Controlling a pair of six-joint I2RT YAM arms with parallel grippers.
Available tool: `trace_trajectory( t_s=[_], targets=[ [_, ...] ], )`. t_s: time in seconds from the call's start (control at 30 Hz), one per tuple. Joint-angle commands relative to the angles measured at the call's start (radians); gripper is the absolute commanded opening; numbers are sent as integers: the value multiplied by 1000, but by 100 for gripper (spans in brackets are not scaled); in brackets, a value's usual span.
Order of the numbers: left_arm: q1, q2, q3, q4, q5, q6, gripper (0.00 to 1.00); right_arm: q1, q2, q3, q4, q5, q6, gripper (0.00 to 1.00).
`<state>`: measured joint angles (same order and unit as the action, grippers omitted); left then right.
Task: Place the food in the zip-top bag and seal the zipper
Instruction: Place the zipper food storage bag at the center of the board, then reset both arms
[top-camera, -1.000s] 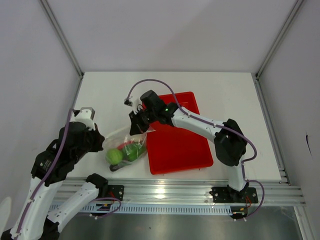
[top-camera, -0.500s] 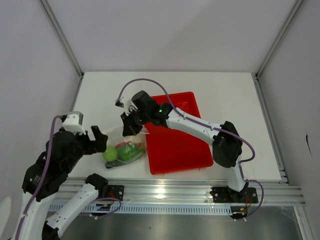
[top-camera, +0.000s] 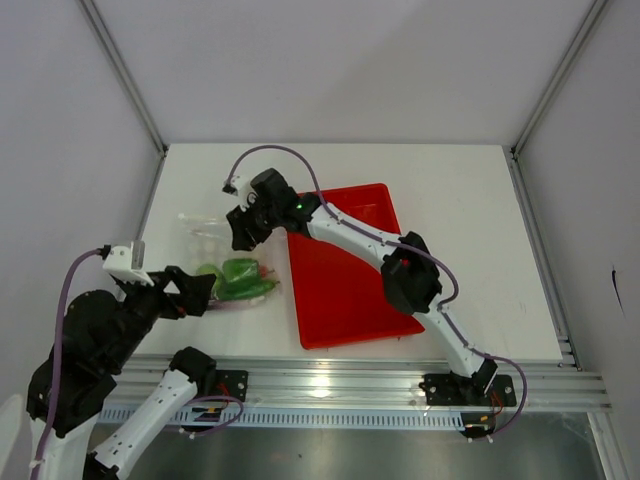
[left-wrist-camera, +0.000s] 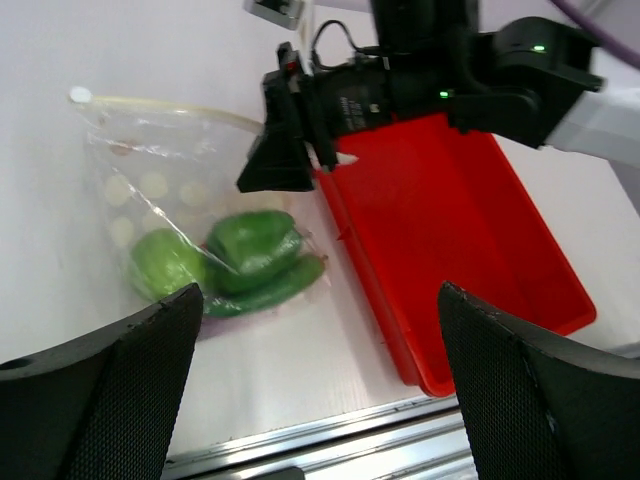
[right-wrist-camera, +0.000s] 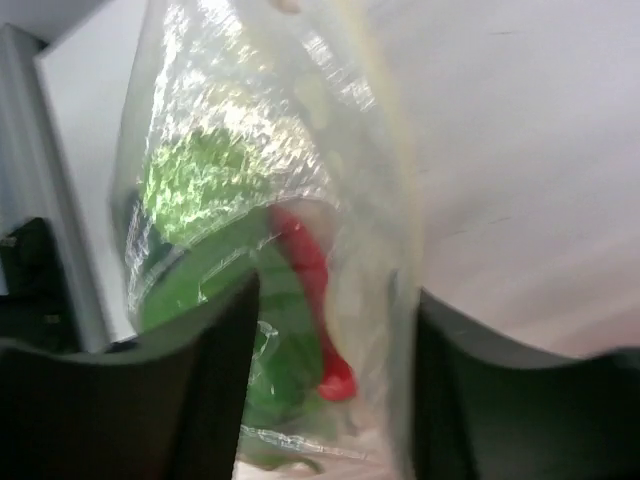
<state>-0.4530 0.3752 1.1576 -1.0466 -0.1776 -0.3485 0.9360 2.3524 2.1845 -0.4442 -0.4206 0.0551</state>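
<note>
Two sets | left fingers (left-wrist-camera: 318, 300) wide, empty | right fingers (right-wrist-camera: 335, 300) part-open at bag (left-wrist-camera: 160, 190) | red tray (left-wrist-camera: 470, 230) alongside

crinkly clear plastic bag (left-wrist-camera: 150, 150), glossy red tray (left-wrist-camera: 450, 220), matt white table (top-camera: 470, 200).

A white desk (top-camera: 480, 200) sits boxed in by plain pale walls (top-camera: 330, 60) on three sides. Slim aluminium posts (top-camera: 122, 72) climb the corners, a silver rail (top-camera: 340, 380) lines the near edge, and the light is soft and even.
</note>
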Motion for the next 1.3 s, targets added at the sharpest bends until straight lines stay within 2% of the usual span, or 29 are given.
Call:
trace_trajectory(
  t_s=[0.0, 0.03, 0.07, 0.1, 0.27, 0.43, 0.5, 0.6, 0.67, 0.73, 0.77, 0.8, 0.9, 1.0, 1.27],
  targets=[
    [5, 5, -15, 45, 92, -35, 99, -40, 57, 92, 18, 55, -35, 60],
    [5, 5, -22, 46, 102, -38, 100, -45, 67, 103, 25, 69, -29, 83],
    [5, 5, -33, 51, 118, -41, 99, -51, 68, 107, 44, 81, -15, 98],
    [5, 5, -45, 57, 125, -44, 100, -55, 67, 112, 53, 74, -14, 99],
    [5, 13, -84, 82, 151, -50, 99, -62, 24, 176, 39, 117, -20, 99],
    [5, 30, -105, 123, 170, -63, 99, -43, -129, 120, -37, 302, -29, 99],
    [5, 31, -114, 146, 199, -75, 99, -40, -238, 31, -50, 379, -14, 99],
    [5, 30, -134, 181, 230, -96, 99, -51, -365, -113, -117, 620, 51, 99],
    [5, 27, -151, 200, 248, -121, 99, -55, -419, -201, -155, 702, 95, 99],
    [5, 16, -179, 227, 263, -150, 100, -48, -542, -431, -188, 773, 138, 99],
    [5, 10, -188, 234, 267, -164, 100, -48, -542, -433, -183, 778, 153, 99],
    [5, 4, -194, 243, 273, -176, 100, -37, -621, -569, -162, 780, 166, 99],
    [5, -30, -248, 301, 302, -227, 99, 19, -785, -806, -111, 783, 201, 99],
    [5, -73, -318, 338, 319, -276, 99, 76, -939, -955, -96, 810, 255, 99],
    [5, -128, -452, 425, 420, -363, 100, 101, -1295, -1206, -120, 864, 396, 99]
  ],
)
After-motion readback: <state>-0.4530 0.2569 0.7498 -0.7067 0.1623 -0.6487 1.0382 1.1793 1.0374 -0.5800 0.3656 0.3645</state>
